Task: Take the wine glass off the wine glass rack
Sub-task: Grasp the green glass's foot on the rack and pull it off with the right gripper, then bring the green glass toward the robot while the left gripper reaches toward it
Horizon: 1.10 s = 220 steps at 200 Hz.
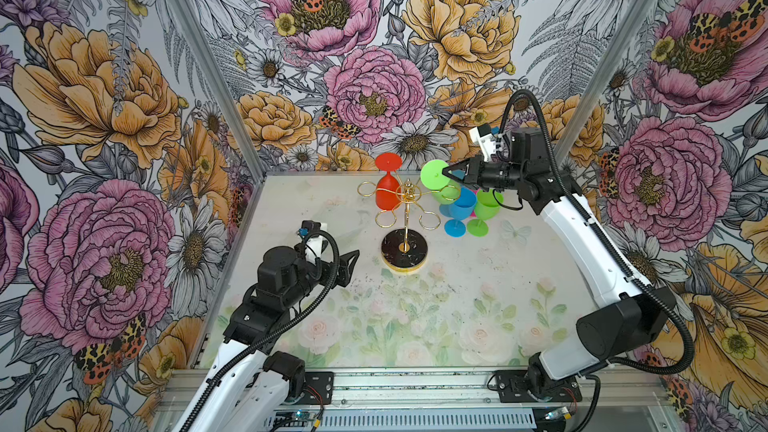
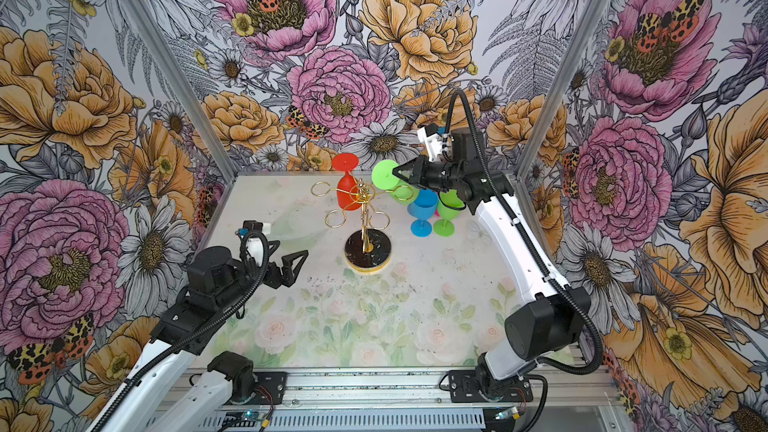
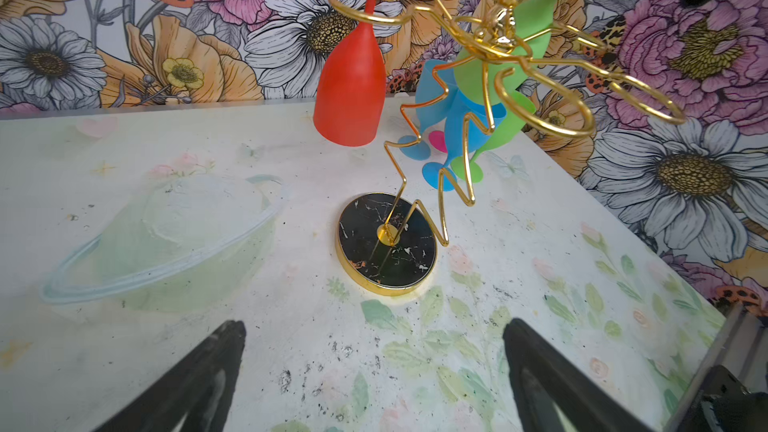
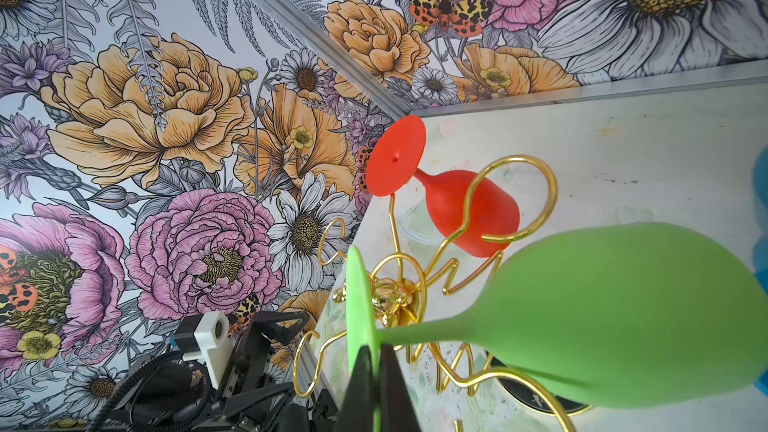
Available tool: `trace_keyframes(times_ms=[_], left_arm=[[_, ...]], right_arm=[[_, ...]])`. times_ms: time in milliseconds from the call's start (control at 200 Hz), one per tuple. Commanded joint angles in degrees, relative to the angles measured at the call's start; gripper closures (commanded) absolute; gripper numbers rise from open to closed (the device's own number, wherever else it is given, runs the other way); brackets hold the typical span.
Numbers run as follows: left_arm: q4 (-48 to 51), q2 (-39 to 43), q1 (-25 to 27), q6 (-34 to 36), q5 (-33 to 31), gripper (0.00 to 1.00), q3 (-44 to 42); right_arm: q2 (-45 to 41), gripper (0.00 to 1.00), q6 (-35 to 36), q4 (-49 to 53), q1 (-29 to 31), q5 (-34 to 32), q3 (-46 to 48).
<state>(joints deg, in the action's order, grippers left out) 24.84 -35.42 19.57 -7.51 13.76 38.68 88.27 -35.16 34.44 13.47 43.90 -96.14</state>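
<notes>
Rack [image 1: 407, 193] – shiny gold metal wire w/ glossy blk marbled base [image 1: 395, 248]; green glass [image 1: 433, 174] – smooth matt plastic.

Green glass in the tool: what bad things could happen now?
The right tool pinches only the thin foot edge of the green glass, so it might slip. Its stem sits by the rack wires; a snag could tip the rack and shake the red glass. It might also bump the blue glass nearby.

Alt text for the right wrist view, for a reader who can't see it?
The right gripper is shut on the foot of a green wine glass, whose blurred bowl fills the foreground. Behind it, the gold wire wine glass rack holds a red wine glass hung by its foot in one loop.
</notes>
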Motion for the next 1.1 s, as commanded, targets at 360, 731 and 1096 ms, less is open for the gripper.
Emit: trace_keyframes(times_ms=[360,731,1096], left_arm=[[-7.4,-2.5,-0.5,-9.5,21.9,0.03,5.2],[-12.9,-7.7,0.4,-22.0,34.1,0.11,10.0],[-21.1,-13.3,7.9,-30.7,37.6,0.18,11.5]], right_arm=[[-12.6,1.00,9.2,-0.3,-4.0,-7.8,5.4],[-28.5,1.00,15.3,2.1,-3.0,-8.9,17.9],[-35.3,1.00,15.8,3.8,3.8,1.2,25.6]])
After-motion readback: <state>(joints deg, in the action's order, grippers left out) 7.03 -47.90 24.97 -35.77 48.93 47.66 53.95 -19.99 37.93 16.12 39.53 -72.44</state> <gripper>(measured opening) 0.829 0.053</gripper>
